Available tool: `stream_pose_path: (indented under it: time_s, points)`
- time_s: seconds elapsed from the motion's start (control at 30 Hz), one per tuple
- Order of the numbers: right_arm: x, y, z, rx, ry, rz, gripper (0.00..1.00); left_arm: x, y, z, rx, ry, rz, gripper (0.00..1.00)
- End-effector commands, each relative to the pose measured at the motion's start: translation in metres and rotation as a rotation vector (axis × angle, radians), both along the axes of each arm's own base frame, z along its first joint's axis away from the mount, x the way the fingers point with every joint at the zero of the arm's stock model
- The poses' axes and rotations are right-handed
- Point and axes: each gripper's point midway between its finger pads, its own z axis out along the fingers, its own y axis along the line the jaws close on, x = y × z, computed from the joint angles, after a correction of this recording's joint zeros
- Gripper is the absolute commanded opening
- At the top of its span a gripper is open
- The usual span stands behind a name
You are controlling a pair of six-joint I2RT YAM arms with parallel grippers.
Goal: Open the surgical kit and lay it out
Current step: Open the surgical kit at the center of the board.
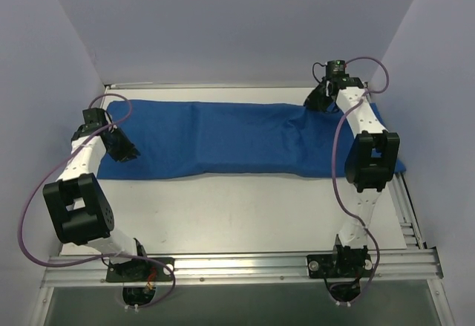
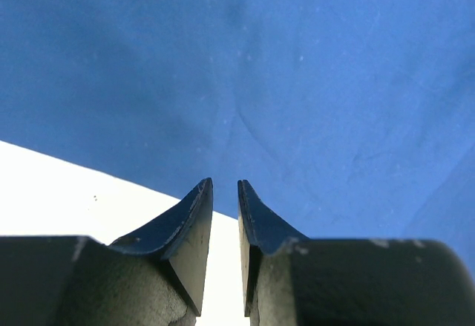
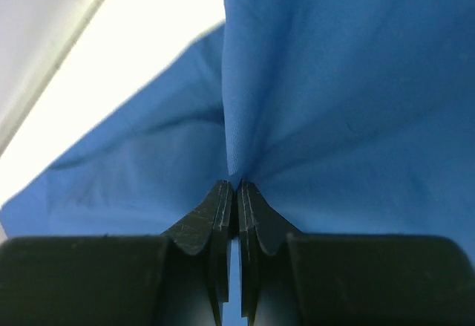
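Note:
The royal-blue cloth wrap lies spread in a long band across the far half of the table. My right gripper is at its far edge, right of the middle, shut on a pinched fold of the cloth, which rises from the closed tips. My left gripper is low over the cloth's near left edge. Its jaws stand a narrow gap apart with nothing between them. The wire-mesh tray and the steel instruments are not visible.
The white table shows bare in front of the cloth. Pale walls close in on the left, back and right. An aluminium rail runs along the near edge, and slotted rails along the right side.

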Motion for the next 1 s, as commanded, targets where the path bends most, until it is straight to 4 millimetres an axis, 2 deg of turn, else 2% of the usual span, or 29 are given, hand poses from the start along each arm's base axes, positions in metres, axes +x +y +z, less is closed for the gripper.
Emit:
stream_pose_path:
  time_s: [0.0, 0.03, 0.07, 0.23, 0.27, 0.33, 0.37, 0.4, 0.47, 0.5, 0.67, 0.73, 0.77, 0.8, 0.83, 0.9, 0.93, 0.97]
  points:
    - [-0.044, 0.016, 0.038, -0.005, 0.009, 0.073, 0.00, 0.002, 0.003, 0.027, 0.027, -0.056, -0.003, 0.29]
    - [-0.057, 0.019, 0.029, -0.016, 0.043, 0.091, 0.00, 0.002, 0.004, 0.030, 0.037, -0.065, 0.000, 0.29]
    - [-0.069, 0.020, 0.039, -0.024, 0.034, 0.108, 0.00, 0.001, 0.005, 0.031, 0.041, -0.064, 0.003, 0.29]
    - [-0.132, 0.022, 0.038, -0.045, 0.116, 0.181, 0.00, 0.001, 0.007, 0.038, 0.055, -0.069, 0.007, 0.29]
    - [-0.158, 0.020, 0.033, -0.041, 0.158, 0.186, 0.00, 0.000, 0.008, 0.038, 0.059, -0.065, 0.008, 0.29]
    - [-0.187, 0.015, 0.022, -0.055, 0.225, 0.178, 0.00, 0.000, 0.009, 0.039, 0.065, -0.064, 0.006, 0.29]
    - [-0.206, 0.013, 0.024, -0.058, 0.244, 0.183, 0.00, 0.000, 0.009, 0.040, 0.066, -0.064, 0.008, 0.29]
    - [-0.230, 0.010, 0.003, -0.061, 0.321, 0.185, 0.00, -0.001, 0.011, 0.040, 0.073, -0.058, 0.013, 0.29]
    - [-0.258, -0.002, -0.006, -0.105, 0.366, 0.183, 0.00, 0.000, 0.013, 0.040, 0.078, -0.058, 0.015, 0.29]
    - [-0.276, -0.009, -0.021, -0.117, 0.421, 0.177, 0.00, 0.000, 0.013, 0.041, 0.081, -0.057, 0.016, 0.29]
    - [-0.312, -0.011, -0.053, -0.094, 0.560, 0.254, 0.01, 0.002, 0.013, 0.042, 0.079, -0.060, 0.021, 0.29]
    - [-0.329, -0.006, -0.062, -0.059, 0.617, 0.287, 0.02, 0.000, 0.013, 0.041, 0.084, -0.042, 0.019, 0.29]
    - [-0.348, -0.003, -0.073, -0.033, 0.694, 0.308, 0.02, 0.000, 0.015, 0.041, 0.088, -0.041, 0.019, 0.29]
    - [-0.357, 0.003, -0.076, 0.006, 0.727, 0.337, 0.03, 0.000, 0.016, 0.042, 0.094, -0.042, 0.021, 0.29]
    - [-0.364, 0.007, -0.079, 0.022, 0.744, 0.380, 0.08, 0.000, 0.018, 0.043, 0.105, -0.042, 0.024, 0.29]
    - [-0.355, 0.009, -0.074, 0.016, 0.706, 0.397, 0.21, 0.001, 0.019, 0.045, 0.114, -0.048, 0.019, 0.30]
    - [-0.343, 0.005, -0.066, -0.018, 0.652, 0.386, 0.34, 0.002, 0.020, 0.046, 0.116, -0.051, 0.017, 0.31]
    - [-0.314, 0.004, -0.045, -0.049, 0.554, 0.375, 0.39, 0.003, 0.018, 0.046, 0.114, -0.054, 0.007, 0.32]
